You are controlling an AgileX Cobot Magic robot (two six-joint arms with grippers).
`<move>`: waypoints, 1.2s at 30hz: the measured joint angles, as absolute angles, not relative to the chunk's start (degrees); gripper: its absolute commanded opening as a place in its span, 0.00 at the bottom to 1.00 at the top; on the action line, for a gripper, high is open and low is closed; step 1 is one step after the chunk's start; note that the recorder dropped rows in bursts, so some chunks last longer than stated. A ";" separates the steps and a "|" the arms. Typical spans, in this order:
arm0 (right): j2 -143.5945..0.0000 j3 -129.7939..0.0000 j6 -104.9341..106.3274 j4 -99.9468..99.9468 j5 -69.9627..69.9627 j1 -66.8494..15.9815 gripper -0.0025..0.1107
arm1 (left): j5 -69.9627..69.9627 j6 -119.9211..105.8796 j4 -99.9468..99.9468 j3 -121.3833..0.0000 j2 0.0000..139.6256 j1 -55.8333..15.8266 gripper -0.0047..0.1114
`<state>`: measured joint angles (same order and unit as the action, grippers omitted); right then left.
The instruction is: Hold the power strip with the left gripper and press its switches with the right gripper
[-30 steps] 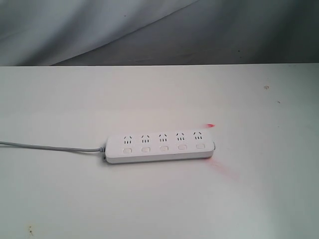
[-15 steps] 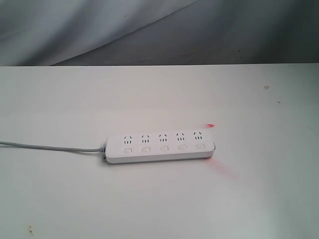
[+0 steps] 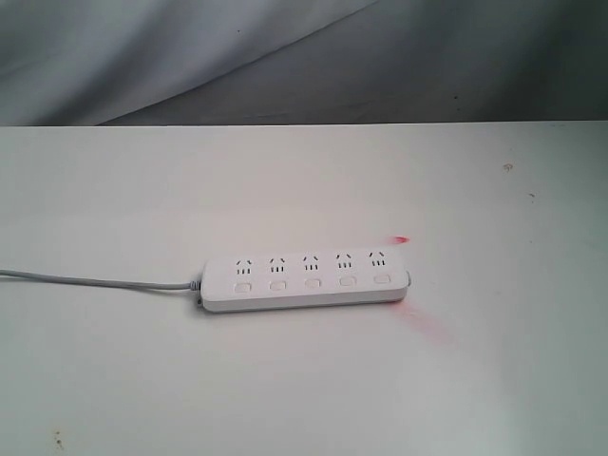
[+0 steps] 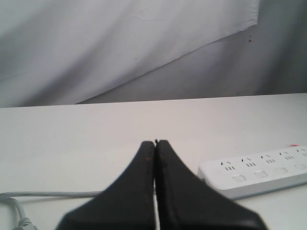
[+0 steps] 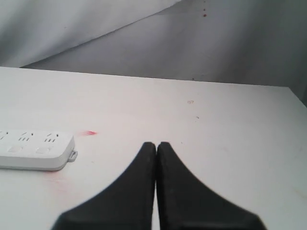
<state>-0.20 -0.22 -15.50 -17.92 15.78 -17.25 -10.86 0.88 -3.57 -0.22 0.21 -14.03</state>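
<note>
Exterior view: the strip (image 3: pixel 304 282) lies flat on the worktop (image 3: pixel 304 399), and its cord (image 3: pixel 95 280) trails off one end. Neither arm's jaws show here. The strip is a long bar of smooth white plastic with rounded ends, 5 outlets (image 3: pixel 311 261) and 5 small rounded switches (image 3: pixel 313 282) set nearly flush. A red mark (image 3: pixel 402 239) sits by its free end.

Left wrist view: the left jaws are black and tapered, clenched on nothing. The strip (image 4: pixel 259 175) lies ahead of them and off to one side, well apart. They must part first, and the low, slick body offers little purchase, so a grab may skid it.

Right wrist view: the right jaws are likewise clenched and empty. The strip's free end (image 5: pixel 36 151) lies ahead and aside, apart. Pressed unheld, the strip would likely slide or pivot on its cord, and a blunt tip could miss a switch.
</note>
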 measured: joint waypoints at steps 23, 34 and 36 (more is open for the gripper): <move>-0.20 -0.22 3.00 -1.67 12.77 -17.25 0.02 | -10.86 0.88 -3.57 -0.22 0.21 -14.03 0.04; -0.20 -0.22 3.00 -1.57 12.77 -16.41 0.02 | -10.86 0.88 -3.57 -0.22 0.21 -14.03 0.04; -0.20 -0.22 3.00 -1.57 12.77 -15.45 0.02 | -10.86 0.88 -3.57 -0.22 0.21 -14.03 0.04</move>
